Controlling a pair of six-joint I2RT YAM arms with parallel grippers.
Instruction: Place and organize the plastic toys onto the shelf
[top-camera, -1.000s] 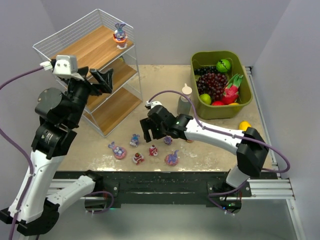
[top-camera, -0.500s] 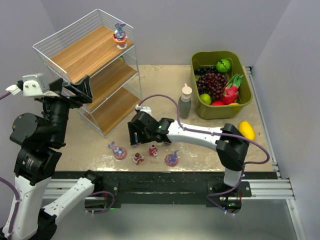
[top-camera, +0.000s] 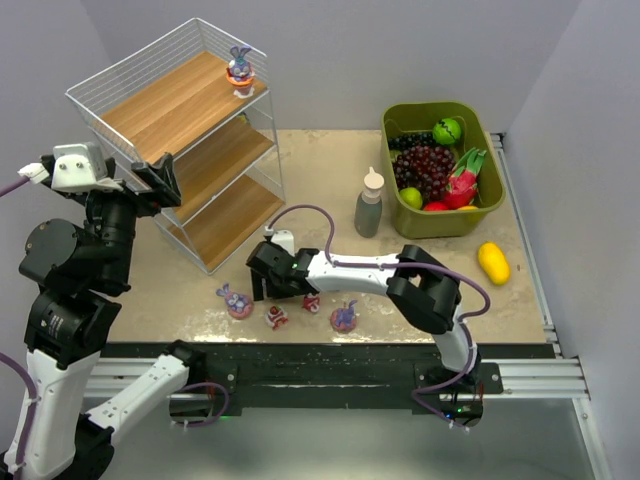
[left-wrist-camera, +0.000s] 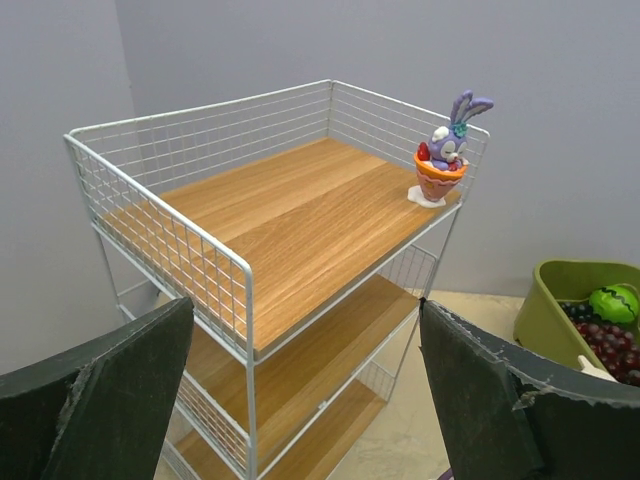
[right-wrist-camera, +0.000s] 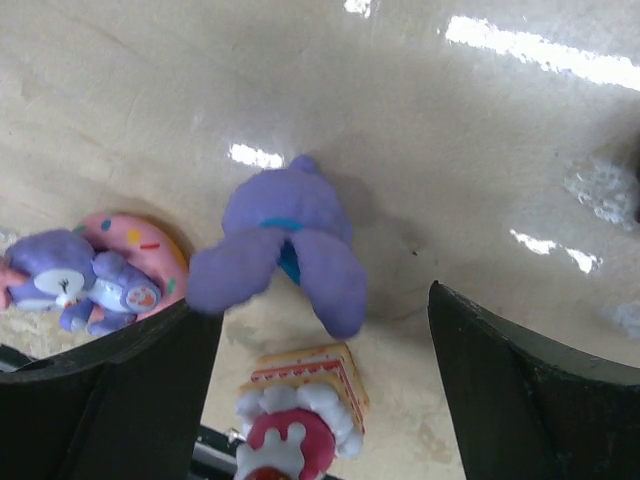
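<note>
The shelf (top-camera: 190, 150) stands at the back left; one purple bunny in an orange cup (top-camera: 240, 68) (left-wrist-camera: 443, 160) sits on its top board. My left gripper (top-camera: 160, 180) (left-wrist-camera: 305, 305) hangs open and empty in front of the shelf (left-wrist-camera: 290, 230). My right gripper (top-camera: 266, 285) (right-wrist-camera: 315, 300) is open, low over the table, straddling a loose purple bunny (right-wrist-camera: 280, 240) and a red-and-white cake piece (right-wrist-camera: 300, 410) without touching them. A bunny on a pink ring (top-camera: 238, 302) (right-wrist-camera: 90, 275) lies just left of it. More toys lie near the front edge: a cake piece (top-camera: 276, 317), another (top-camera: 311, 303), a bunny on a pink base (top-camera: 344, 317).
An olive-green bin (top-camera: 480, 130) with grapes, apple and dragon fruit stands at the back right. A grey bottle (top-camera: 369, 205) stands upright mid-table. A yellow lemon (top-camera: 493, 262) lies at the right edge.
My right gripper has swung left and toward the front edge, coming down over the purple bunny. My left arm has drawn back to the left, away from the shelf front.
</note>
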